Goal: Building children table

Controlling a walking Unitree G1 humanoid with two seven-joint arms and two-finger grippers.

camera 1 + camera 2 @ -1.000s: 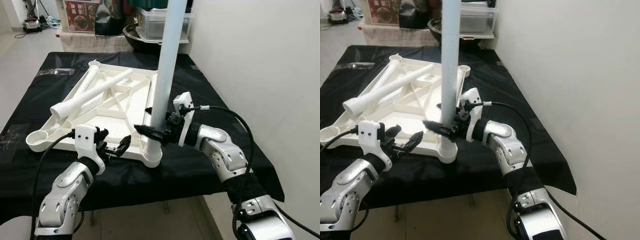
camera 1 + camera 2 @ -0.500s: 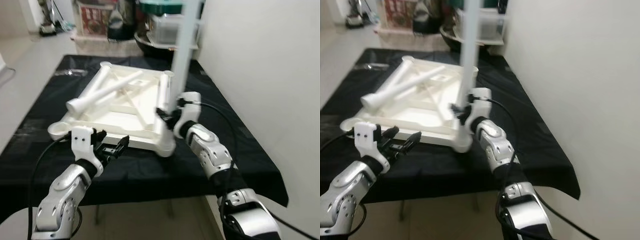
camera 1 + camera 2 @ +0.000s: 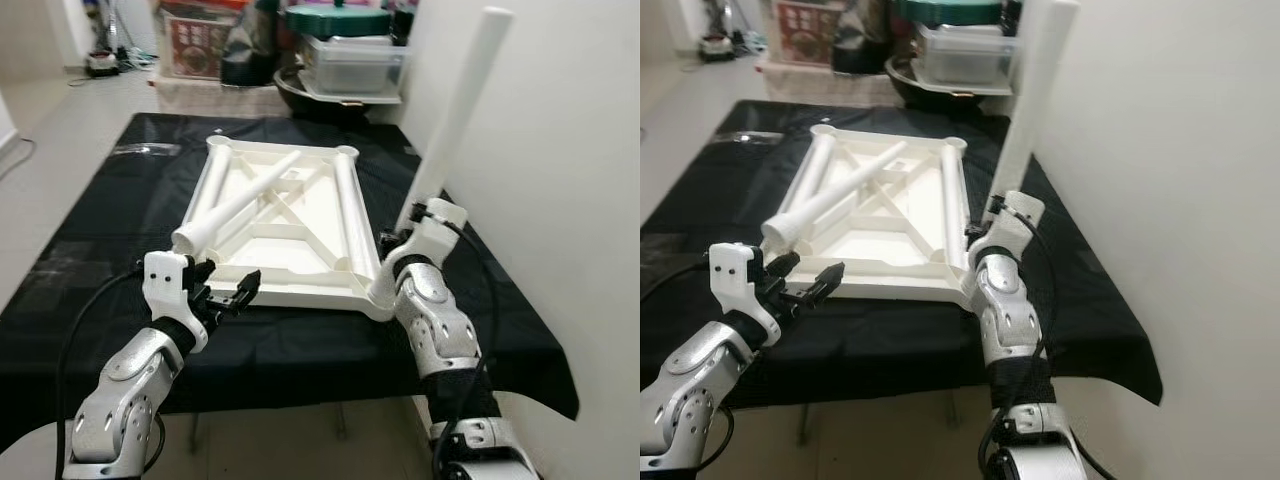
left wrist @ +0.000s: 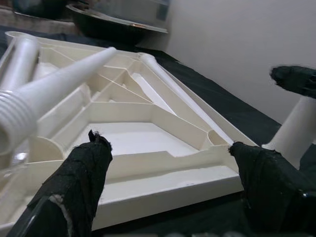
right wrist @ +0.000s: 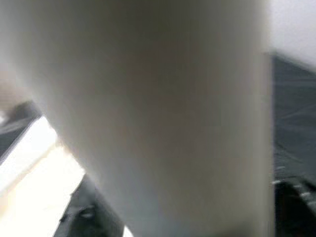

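Right claw (image 3: 405,236) grasps the leaning long white plastic leg (image 3: 452,128); straighten it in the white tabletop's (image 3: 290,225) corner socket. Left claw (image 3: 232,298) released.

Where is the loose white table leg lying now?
In the left eye view the loose leg lies slanted across the upturned tabletop, on its left half, its threaded end pointing toward the left gripper.

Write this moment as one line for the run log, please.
step: fit leg | right gripper: at the base of the leaning white leg in tabletop near-right corner | left gripper: fingers open, before near edge | loose leg: lying on tabletop
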